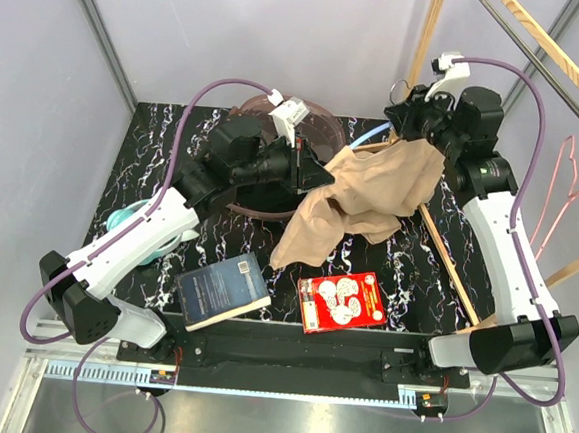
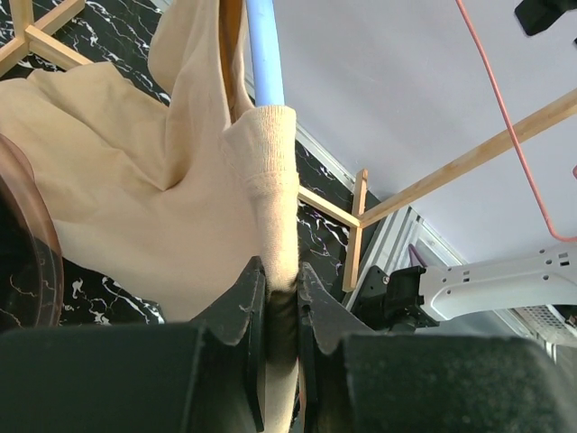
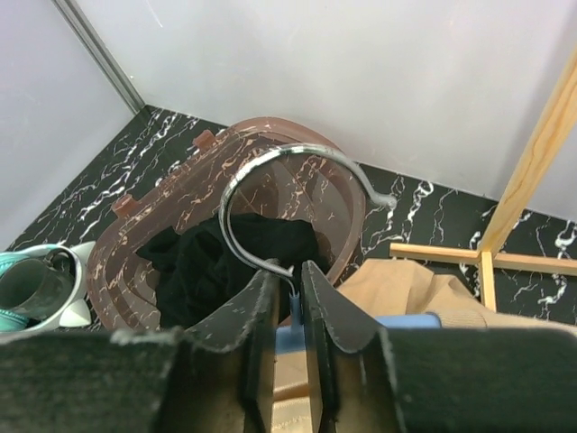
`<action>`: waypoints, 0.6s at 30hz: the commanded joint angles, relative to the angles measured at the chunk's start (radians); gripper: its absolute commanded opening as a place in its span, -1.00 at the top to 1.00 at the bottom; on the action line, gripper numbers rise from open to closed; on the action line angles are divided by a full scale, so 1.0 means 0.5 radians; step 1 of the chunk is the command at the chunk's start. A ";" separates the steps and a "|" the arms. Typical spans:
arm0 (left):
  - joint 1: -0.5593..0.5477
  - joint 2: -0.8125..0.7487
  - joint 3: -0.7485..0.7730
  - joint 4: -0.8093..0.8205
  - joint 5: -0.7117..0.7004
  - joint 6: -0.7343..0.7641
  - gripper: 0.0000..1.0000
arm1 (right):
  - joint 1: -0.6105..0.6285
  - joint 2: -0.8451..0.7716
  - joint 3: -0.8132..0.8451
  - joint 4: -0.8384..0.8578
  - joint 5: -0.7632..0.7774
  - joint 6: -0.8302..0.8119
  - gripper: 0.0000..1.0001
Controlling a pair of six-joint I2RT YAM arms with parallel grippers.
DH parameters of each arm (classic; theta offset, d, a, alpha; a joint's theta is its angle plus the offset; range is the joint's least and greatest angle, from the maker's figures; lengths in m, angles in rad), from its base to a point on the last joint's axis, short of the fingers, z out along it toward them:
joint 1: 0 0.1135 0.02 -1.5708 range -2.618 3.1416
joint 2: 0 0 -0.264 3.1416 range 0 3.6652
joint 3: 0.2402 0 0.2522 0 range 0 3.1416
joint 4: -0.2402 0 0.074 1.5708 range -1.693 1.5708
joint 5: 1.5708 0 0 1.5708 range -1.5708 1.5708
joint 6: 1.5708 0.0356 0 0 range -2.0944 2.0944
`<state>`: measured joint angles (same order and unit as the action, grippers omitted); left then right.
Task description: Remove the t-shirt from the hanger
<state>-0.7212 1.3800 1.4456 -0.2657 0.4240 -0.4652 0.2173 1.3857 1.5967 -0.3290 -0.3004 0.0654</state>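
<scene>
Tally: 1 beige soft-knit t-shirt (image 1: pixel 367 193), 2 hangers, 2 arms, 1 basket, 1 book, 1 card pack.

The t-shirt hangs bunched above the middle of the black white-veined marble-look worktop (image 1: pixel 155 146), strung btw the two arms & not lying flat. It is still partly on the blue plastic hanger (image 2: pixel 264 54): in the left wrist view the blue arm runs down into a ribbed cuff.

The left pincer (image 2: pixel 281 280) is clenched on that ribbed cuff, fabric squeezed btw both fingers. The right pincer (image 3: pixel 290 280) is up at the far right, jaws pressed in on the neck of the hanger just under its 1 silver metal hook (image 3: pixel 279 155).

The 2nd hanger, thin pink wire (image 1: pixel 552 197), sits at the far right, well apart from the t-shirt.

One round brown see-through plastic basket (image 1: pixel 322 127) stands at the far edge behind the left pincer, w/ 1 black cloth (image 3: pixel 216 262) inside.

Near edge: 1 dark blue hardback book (image 1: pixel 222 289) & just beside it 1 red card pack (image 1: pixel 341 301) w/ white round pieces, apart, both flat.

Light wooden strip frame (image 1: pixel 447 259) runs along the right side. One teal-&-white item (image 1: pixel 134 219) lies at left, partly hidden by the left arm; can't tell what it is.
</scene>
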 commanded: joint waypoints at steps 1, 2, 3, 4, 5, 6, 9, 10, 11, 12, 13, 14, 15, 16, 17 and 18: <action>0.010 -0.094 0.023 0.326 0.094 -0.033 1.00 | -0.008 -0.160 -0.143 0.250 0.033 0.066 0.58; 0.010 -0.097 0.020 0.329 0.088 -0.048 1.00 | -0.011 -0.185 -0.168 0.305 0.061 0.081 0.65; 0.010 -0.097 0.014 0.335 0.082 -0.054 1.00 | -0.011 -0.222 -0.184 0.320 0.091 0.093 0.75; 0.010 -0.103 0.002 0.341 0.079 -0.060 1.00 | -0.011 -0.234 -0.202 0.327 0.125 0.099 0.83; 0.010 -0.109 -0.004 0.347 0.069 -0.079 1.00 | -0.011 -0.246 -0.205 0.336 0.134 0.099 1.00; 0.010 -0.112 -0.010 0.350 0.057 -0.091 1.00 | -0.011 -0.274 -0.214 0.336 0.159 0.105 1.00; 0.010 -0.112 -0.020 0.347 0.029 -0.119 1.00 | -0.008 -0.335 -0.260 0.388 0.214 0.112 1.00; 0.010 -0.115 -0.023 0.344 0.005 -0.134 1.00 | -0.008 -0.348 -0.282 0.400 0.239 0.115 1.00; 0.010 -0.121 -0.026 0.341 -0.013 -0.137 0.89 | -0.011 -0.357 -0.291 0.412 0.254 0.115 1.00; 0.010 -0.131 -0.038 0.332 -0.035 -0.146 0.76 | -0.008 -0.375 -0.291 0.410 0.288 0.115 1.00; 0.010 -0.140 -0.065 0.332 -0.074 -0.162 0.60 | -0.008 -0.378 -0.297 0.407 0.312 0.115 1.00; 0.010 -0.155 -0.078 0.332 -0.093 -0.168 0.30 | -0.008 -0.391 -0.300 0.400 0.337 0.115 1.00; 0.010 -0.180 -0.099 0.332 -0.112 -0.171 0.20 | -0.011 -0.409 -0.303 0.394 0.355 0.112 1.00; 0.010 -0.195 -0.124 0.332 -0.139 -0.171 0.12 | -0.011 -0.418 -0.309 0.385 0.389 0.112 1.00; 0.010 -0.207 -0.136 0.326 -0.145 -0.168 -0.05 | -0.011 -0.427 -0.309 0.382 0.404 0.108 1.00; 0.010 -0.229 -0.145 0.323 -0.155 -0.168 -0.11 | -0.008 -0.446 -0.312 0.379 0.426 0.105 1.00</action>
<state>-0.7197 1.3323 1.3914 -0.1738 0.3981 -0.5308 0.2134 1.2228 1.4292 -0.2260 -0.1623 0.0898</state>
